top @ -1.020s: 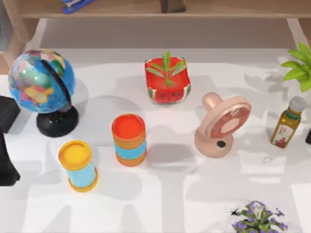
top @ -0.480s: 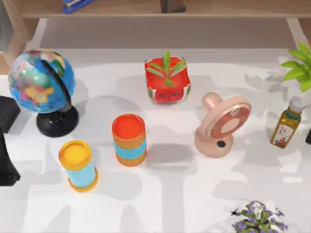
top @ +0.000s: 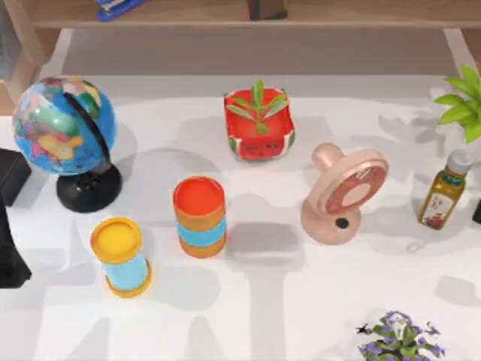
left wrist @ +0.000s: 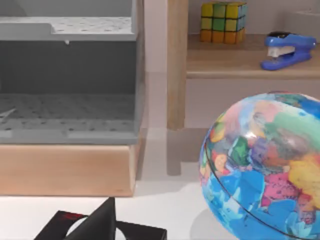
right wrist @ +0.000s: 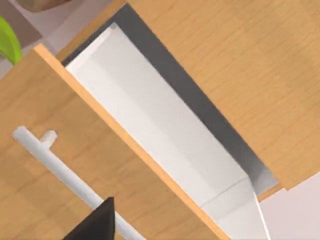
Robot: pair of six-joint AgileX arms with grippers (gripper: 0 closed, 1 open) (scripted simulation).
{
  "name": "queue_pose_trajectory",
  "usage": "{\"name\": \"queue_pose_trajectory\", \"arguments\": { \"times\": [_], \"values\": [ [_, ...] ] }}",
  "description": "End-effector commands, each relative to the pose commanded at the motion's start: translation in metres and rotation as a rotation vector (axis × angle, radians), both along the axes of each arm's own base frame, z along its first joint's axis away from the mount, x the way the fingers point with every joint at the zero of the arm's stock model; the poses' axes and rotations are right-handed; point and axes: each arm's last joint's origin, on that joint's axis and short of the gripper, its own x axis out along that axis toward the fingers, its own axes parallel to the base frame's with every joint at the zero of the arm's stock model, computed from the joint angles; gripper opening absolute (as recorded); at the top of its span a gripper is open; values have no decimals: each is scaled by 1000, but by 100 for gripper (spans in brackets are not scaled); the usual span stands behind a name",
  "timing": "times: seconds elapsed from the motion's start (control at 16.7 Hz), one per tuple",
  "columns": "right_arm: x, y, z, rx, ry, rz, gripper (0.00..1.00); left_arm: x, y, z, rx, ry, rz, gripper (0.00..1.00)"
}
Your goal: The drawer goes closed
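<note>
A dark fingertip of the right pincer (right wrist: 92, 222) is seen in the right wrist view, just beside the white bar handle (right wrist: 60, 175) of the drawer (right wrist: 55, 150); whether the pincer is released or clenched cannot be told. The drawer is pulled partly out of its wooden cabinet (right wrist: 240, 75), so its white inside (right wrist: 160, 135) is exposed as a long strip. The drawer front and the handle are seen with their long axes running together, roughly from ten o'clock to four o'clock in that view.

The left pincer (left wrist: 97, 225) is seen as a dark finger above a black box (left wrist: 55, 231), near the globe (left wrist: 265, 165); its state cannot be told either. Beyond it a wooden shelf (left wrist: 250, 62) is seen carrying a blue stapler (left wrist: 287, 47) and a colour cube (left wrist: 222, 20).

From above, the left arm (top: 11, 226) is placed at nine o'clock on the tabletop (top: 285, 301). Compared with a second ago, the objects are unmoved, while the shadows at four o'clock, below the oil bottle (top: 443, 192), are shifted.
</note>
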Motion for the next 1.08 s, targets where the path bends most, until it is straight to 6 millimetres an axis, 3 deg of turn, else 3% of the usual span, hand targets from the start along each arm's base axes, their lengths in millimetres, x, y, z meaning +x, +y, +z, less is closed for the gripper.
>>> {"name": "queue_pose_trajectory", "arguments": {
  "times": [0.54, 0.72, 1.08],
  "values": [
    [-3, -31, -43, -624, -40, 13, 100, 0, 0, 0, 0, 0, 0, 100],
    [-4, -35, -48, -706, -48, 6, 100, 0, 0, 0, 0, 0, 0, 100],
    [-2, -34, -48, -708, -48, 9, 100, 0, 0, 0, 0, 0, 0, 100]
  ]
}}
